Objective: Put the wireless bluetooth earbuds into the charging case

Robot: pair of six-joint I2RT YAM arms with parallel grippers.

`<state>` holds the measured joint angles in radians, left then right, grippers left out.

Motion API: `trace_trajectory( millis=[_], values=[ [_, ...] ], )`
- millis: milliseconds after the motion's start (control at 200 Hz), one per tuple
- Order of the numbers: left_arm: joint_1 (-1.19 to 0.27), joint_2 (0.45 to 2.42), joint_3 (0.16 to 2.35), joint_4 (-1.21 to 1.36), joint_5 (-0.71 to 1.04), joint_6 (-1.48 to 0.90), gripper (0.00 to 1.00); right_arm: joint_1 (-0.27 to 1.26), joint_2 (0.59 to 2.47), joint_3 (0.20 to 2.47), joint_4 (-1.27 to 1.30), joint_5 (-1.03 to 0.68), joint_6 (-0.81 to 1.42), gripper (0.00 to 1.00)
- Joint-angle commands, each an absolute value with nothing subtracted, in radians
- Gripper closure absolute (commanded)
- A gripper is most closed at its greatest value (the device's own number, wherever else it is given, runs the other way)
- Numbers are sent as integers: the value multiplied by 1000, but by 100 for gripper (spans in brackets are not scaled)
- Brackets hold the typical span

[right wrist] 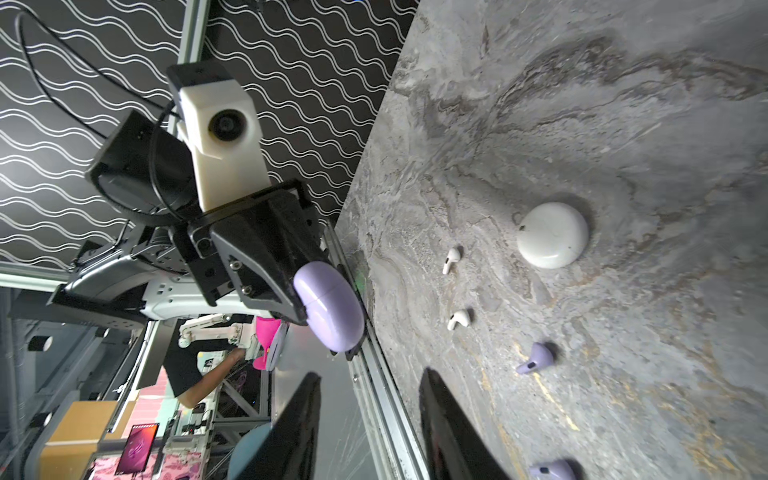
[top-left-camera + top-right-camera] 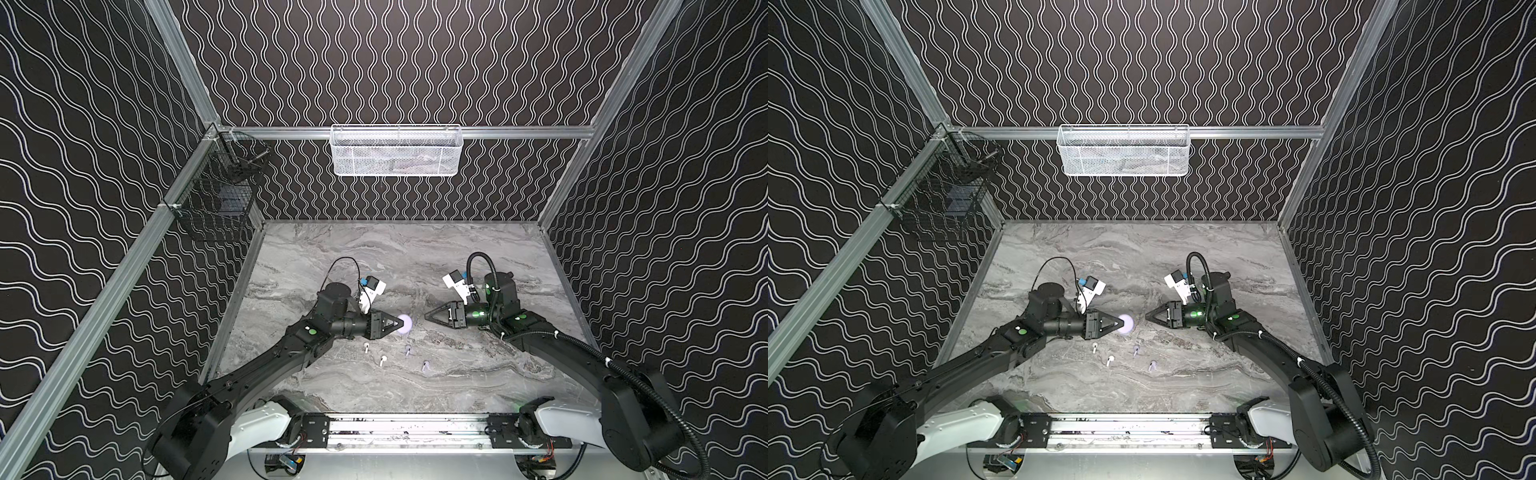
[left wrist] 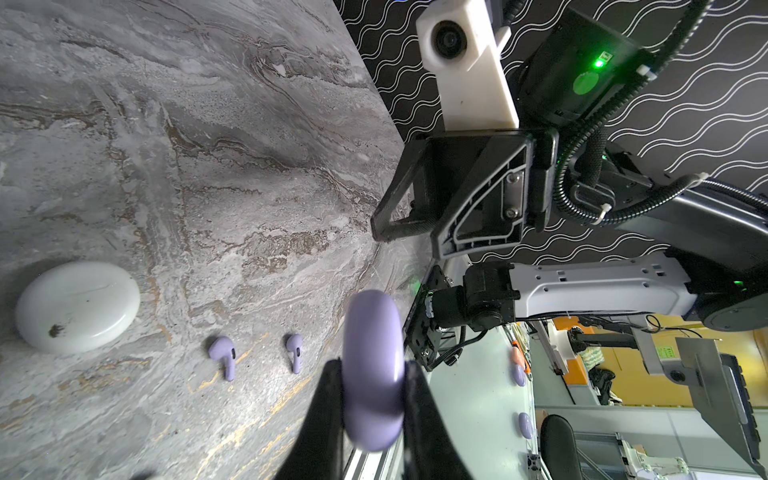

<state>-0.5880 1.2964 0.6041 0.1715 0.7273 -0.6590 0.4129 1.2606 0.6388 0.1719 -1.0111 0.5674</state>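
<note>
Left gripper [image 2: 397, 323] fingers [image 3: 328, 399] are clamping the lilac case [image 3: 374, 353], holding it above the counter [image 2: 457, 257]. Right gripper [image 2: 428, 319] fingers [image 1: 440, 415] are standing apart, empty, facing it. Four earbuds [image 2: 381, 360] are lying loose nearer the front edge, apart from both.

Lilac charging case [image 1: 328, 309]: round glossy pebble, lid shut, seam visible, held on edge between the fingers of the left gripper [image 3: 374, 376], apart from the white charging case [image 1: 552, 235]. White charging case: round, domed, shut, lying flat, with a dark speck near its rim. First white earbud [image 1: 451, 259]: stemmed, on its side, near the white charging case. Second white earbud [image 1: 459, 319]: same form, slightly farther off. First lilac earbud [image 3: 224, 355]: stemmed, on its side, near the white charging case. Second lilac earbud [image 3: 294, 351]: same form, farther off, stem pointing the same way.
</note>
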Motion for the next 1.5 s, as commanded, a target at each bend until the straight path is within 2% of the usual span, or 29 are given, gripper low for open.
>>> trace_trajectory(
  millis=[0, 450, 1491],
  values=[
    [-590, 1300, 616, 237, 762, -678, 88, 431, 1267, 650, 253, -1061, 586, 57],
    [-615, 1290, 629, 214, 768, -664, 87, 488, 1278, 642, 329, -1081, 609, 58],
    [-644, 1331, 598, 398, 849, -759, 87, 543, 1231, 604, 379, -1114, 601, 57]
  ],
)
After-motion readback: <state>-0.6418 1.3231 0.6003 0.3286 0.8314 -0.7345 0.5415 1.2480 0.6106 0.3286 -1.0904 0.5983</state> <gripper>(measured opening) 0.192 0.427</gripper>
